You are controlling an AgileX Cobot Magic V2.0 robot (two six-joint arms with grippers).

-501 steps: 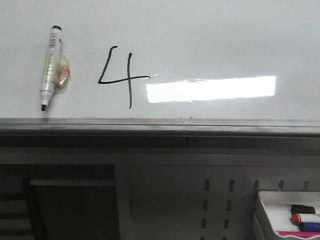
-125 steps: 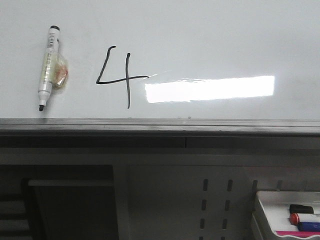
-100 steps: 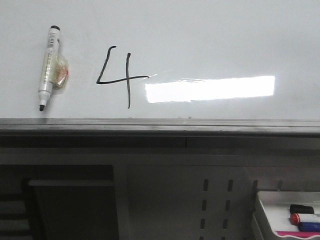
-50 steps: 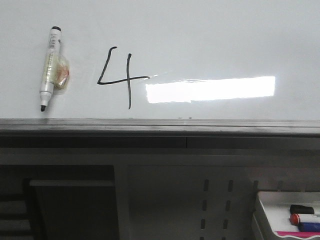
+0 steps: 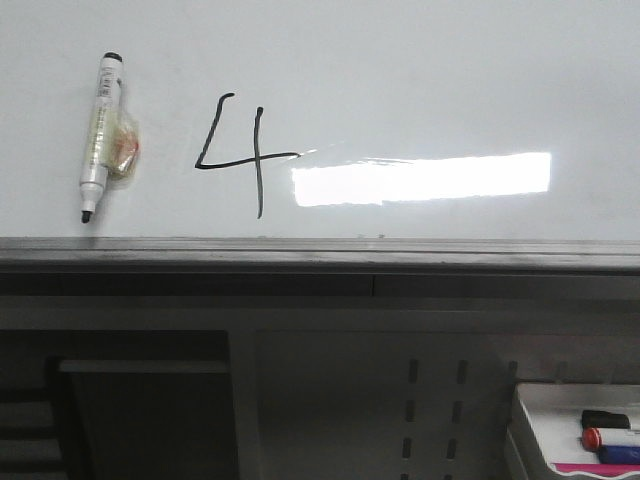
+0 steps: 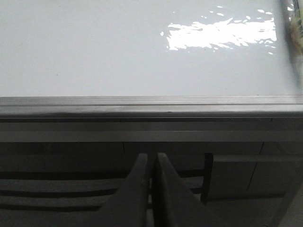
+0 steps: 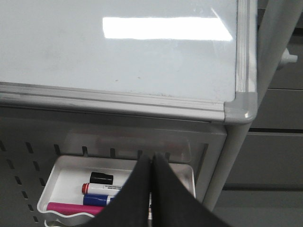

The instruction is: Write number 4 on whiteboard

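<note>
The whiteboard (image 5: 420, 80) fills the upper half of the front view; its grey rim runs across the middle. A black number 4 (image 5: 245, 150) is drawn on it left of centre. A white marker (image 5: 99, 135) with a black tip lies uncapped on the board left of the 4, beside a small yellowish lump. Neither gripper shows in the front view. My left gripper (image 6: 152, 156) is shut and empty below the board's near rim (image 6: 142, 101). My right gripper (image 7: 152, 156) is shut and empty below the board's corner (image 7: 240, 106), over the marker tray.
A small white tray (image 7: 66, 168) hangs under the board at the right, holding a black cap (image 7: 102, 178) and red-capped, blue and pink markers. It also shows in the front view (image 5: 560, 400). A slotted grey panel (image 5: 430, 400) and a dark frame opening (image 5: 140, 400) sit below the rim.
</note>
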